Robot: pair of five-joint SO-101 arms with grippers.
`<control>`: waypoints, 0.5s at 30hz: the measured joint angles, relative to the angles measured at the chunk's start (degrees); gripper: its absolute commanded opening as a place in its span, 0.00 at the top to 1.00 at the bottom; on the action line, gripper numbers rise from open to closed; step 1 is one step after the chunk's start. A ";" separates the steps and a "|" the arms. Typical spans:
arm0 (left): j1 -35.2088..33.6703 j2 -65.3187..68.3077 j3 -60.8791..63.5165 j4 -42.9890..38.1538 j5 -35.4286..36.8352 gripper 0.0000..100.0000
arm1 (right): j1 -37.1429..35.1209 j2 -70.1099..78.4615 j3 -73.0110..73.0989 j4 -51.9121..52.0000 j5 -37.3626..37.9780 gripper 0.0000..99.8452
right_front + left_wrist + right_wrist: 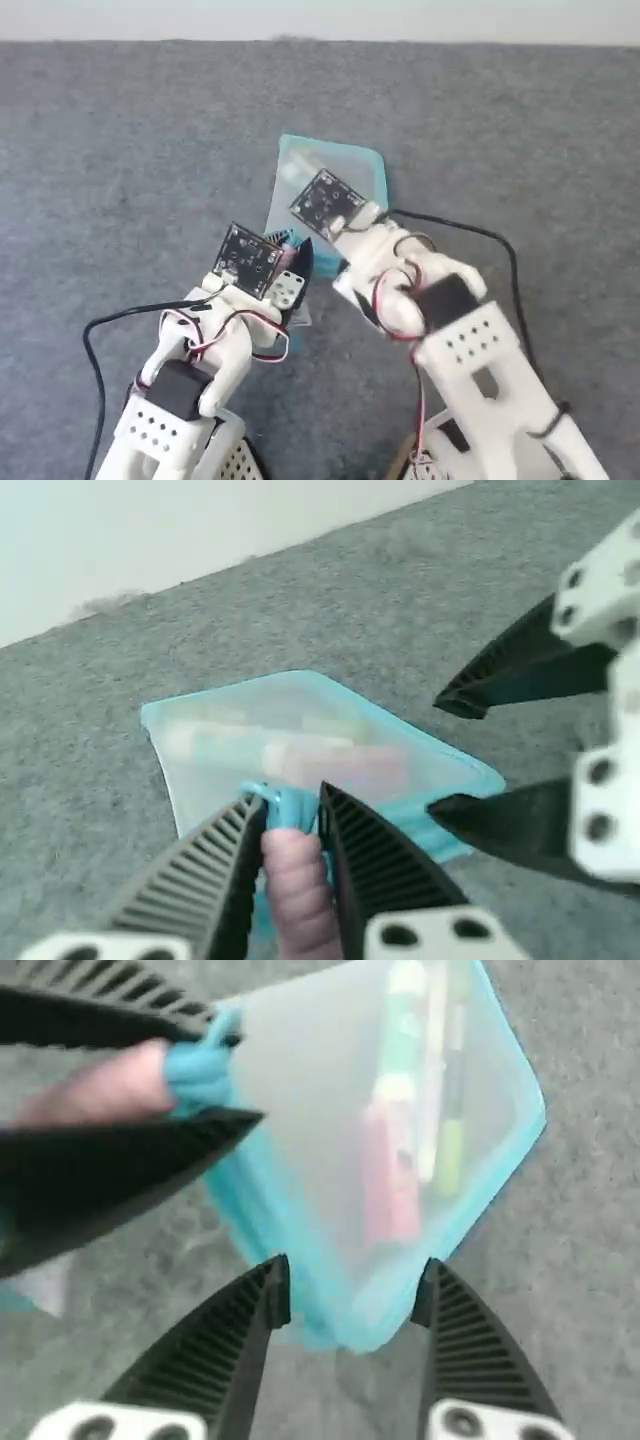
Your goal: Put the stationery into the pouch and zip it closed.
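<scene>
Left pincer (pixel 290 800) pinches the pink pull (pixel 295 880) at the pouch (pixel 300 730) edge. Right pincer (pixel 355 1265) is spread, a pouch corner between its jaws, stationery (pixel 400 1160) inside. I'd clamp that corner first, then draw the pull along steadily.

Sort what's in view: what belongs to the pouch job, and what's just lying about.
Belongs to the job:
- pouch
- stationery inside it
- pink tab, clamped in the left end effector
- right end effector, open astride a corner of the pouch

Just lying about:
- grey table
- black cable
</scene>
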 measured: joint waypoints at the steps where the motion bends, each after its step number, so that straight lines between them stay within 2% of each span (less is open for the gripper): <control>1: 0.00 0.00 0.00 0.00 -0.09 0.92 | 0.35 1.67 0.18 -1.58 0.26 0.79; 6: 0.00 0.00 0.00 0.00 0.09 0.92 | 1.76 10.29 0.18 -8.35 0.62 0.81; 11: 0.26 0.00 0.00 0.00 0.09 0.92 | 4.92 15.38 0.18 -12.84 0.62 1.00; 13: 0.26 0.00 0.00 0.00 0.09 0.92 | 6.51 15.82 0.18 -14.07 0.62 0.97; 15: 0.26 0.00 0.00 0.00 0.09 0.89 | 7.91 15.91 0.18 -14.42 0.62 0.99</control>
